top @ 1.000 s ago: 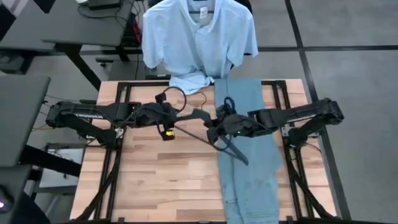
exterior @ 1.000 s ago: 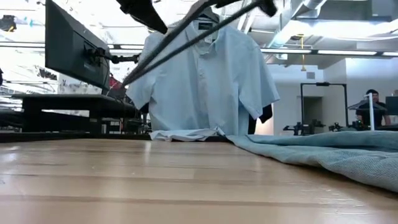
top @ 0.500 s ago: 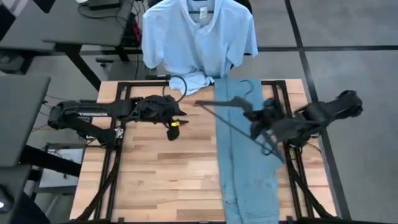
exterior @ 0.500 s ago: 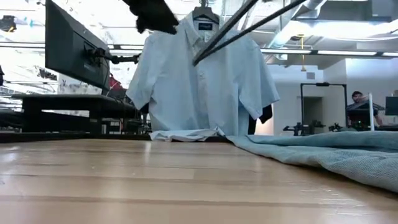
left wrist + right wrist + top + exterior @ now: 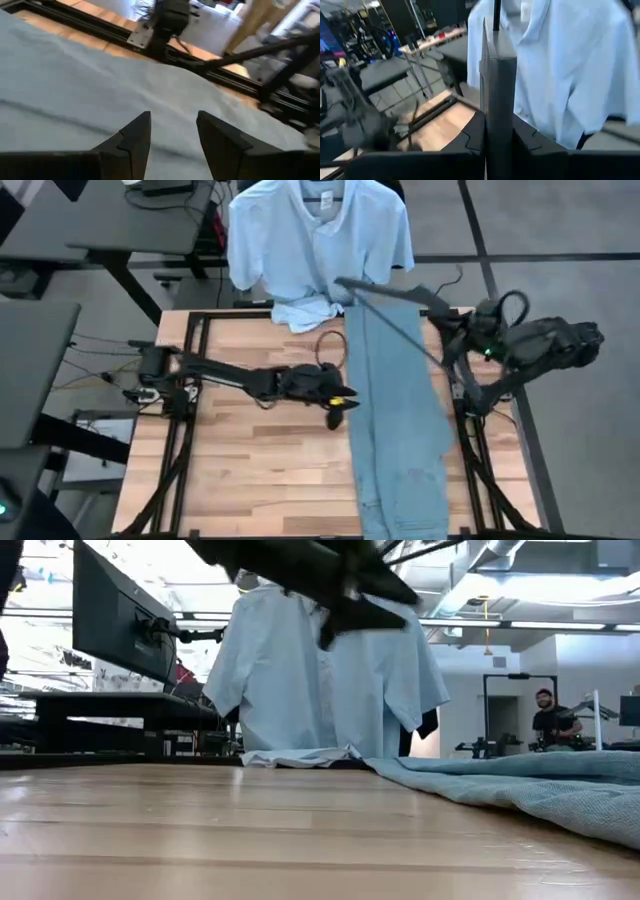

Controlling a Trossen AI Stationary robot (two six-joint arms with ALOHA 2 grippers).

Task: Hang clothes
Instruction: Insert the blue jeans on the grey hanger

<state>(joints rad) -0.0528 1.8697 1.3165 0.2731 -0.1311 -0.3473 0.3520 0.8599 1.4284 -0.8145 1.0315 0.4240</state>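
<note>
Light blue jeans [image 5: 400,410] lie flat and lengthwise on the table's right half, also seen in the low view [image 5: 520,785]. A pale blue collared shirt [image 5: 315,240] hangs beyond the far edge, its hem [image 5: 305,310] resting on the table. My left gripper [image 5: 345,395] is open at the jeans' left edge, its fingers standing well above the cloth [image 5: 75,85]. My right gripper [image 5: 462,330], near the far right corner, is shut on a black hanger [image 5: 395,315]. My right gripper pinches a flat dark bar of the hanger [image 5: 492,75] between its two fingers, and the bar runs on along the fingers. The hanger is lifted clear. It reaches from the gripper toward the table's left, over the jeans' far end, with its tip [image 5: 342,281] near the shirt's hem.
Black frame rails [image 5: 190,340] run along the table's edges. Bare wood [image 5: 250,460] lies left of the jeans. A desk with a monitor [image 5: 115,620] stands beyond the far left; a person [image 5: 545,715] is far off in the room.
My right gripper has carried the hanger up and from the table's middle toward the far right corner, turning it so its free end points at the shirt. My left gripper has gone toward the right, reaching the jeans' left edge.
</note>
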